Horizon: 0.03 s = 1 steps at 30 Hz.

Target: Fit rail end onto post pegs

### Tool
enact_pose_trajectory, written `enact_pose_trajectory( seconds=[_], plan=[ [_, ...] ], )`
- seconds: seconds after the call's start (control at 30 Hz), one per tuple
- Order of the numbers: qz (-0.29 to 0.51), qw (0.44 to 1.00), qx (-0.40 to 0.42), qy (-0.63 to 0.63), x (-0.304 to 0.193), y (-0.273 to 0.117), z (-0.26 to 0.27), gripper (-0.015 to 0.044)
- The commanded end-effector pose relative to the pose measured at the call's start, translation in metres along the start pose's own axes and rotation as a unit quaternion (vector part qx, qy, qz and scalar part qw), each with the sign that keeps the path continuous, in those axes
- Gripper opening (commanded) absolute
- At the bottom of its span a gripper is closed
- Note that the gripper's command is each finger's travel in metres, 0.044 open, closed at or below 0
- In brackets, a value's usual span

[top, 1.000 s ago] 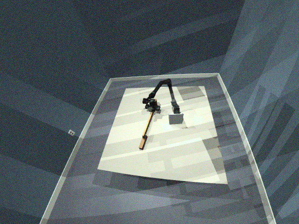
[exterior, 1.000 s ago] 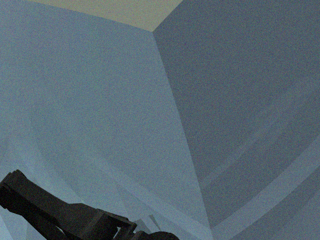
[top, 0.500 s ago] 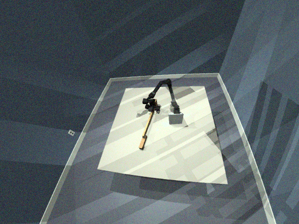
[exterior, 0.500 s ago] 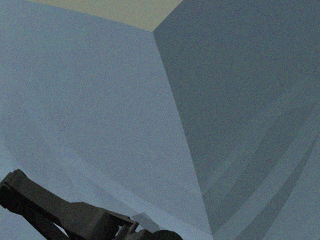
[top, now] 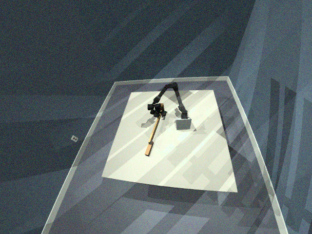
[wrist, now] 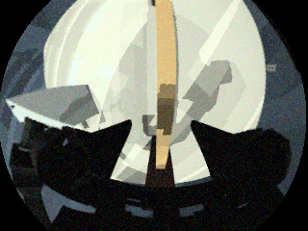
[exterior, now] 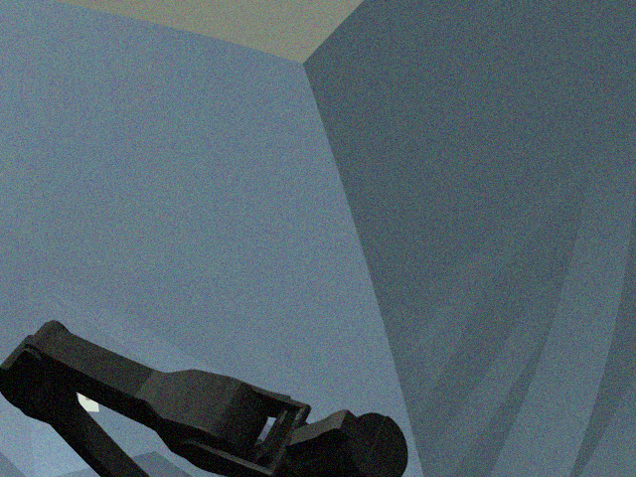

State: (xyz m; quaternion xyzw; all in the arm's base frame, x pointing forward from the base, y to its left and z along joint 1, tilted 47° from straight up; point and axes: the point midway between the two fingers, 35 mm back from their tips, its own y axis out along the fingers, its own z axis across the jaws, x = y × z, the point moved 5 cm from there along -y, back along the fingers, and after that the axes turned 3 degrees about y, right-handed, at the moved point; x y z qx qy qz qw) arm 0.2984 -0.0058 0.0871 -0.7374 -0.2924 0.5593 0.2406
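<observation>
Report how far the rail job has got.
Done, apparently: the jaws stand open either side of the rail, so the gripper holds nothing. The rail's far end sits at the footboard block. In hand: nothing. Left: backing the arm away. Peg seating at the post is hidden by the gripper, so unconfirmed.

Bare test room (glass-edged table (top: 83, 151))

Bed rail (top: 154, 130): a long, slender, light-wooden bar lying straight on the pale tabletop (top: 176, 161), running from about 1 o'clock to 7 o'clock in the top view. Its far end sits in the footboard block (top: 148, 148); its near end is hidden beneath the arm.
</observation>
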Motion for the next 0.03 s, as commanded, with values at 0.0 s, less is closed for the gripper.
enact_pose_trajectory(
  seconds=[0.0],
  plan=[
    [0.001,1.000,-0.003,0.005,-0.0003,-0.0015,-0.0024,0.0440]
  ],
)
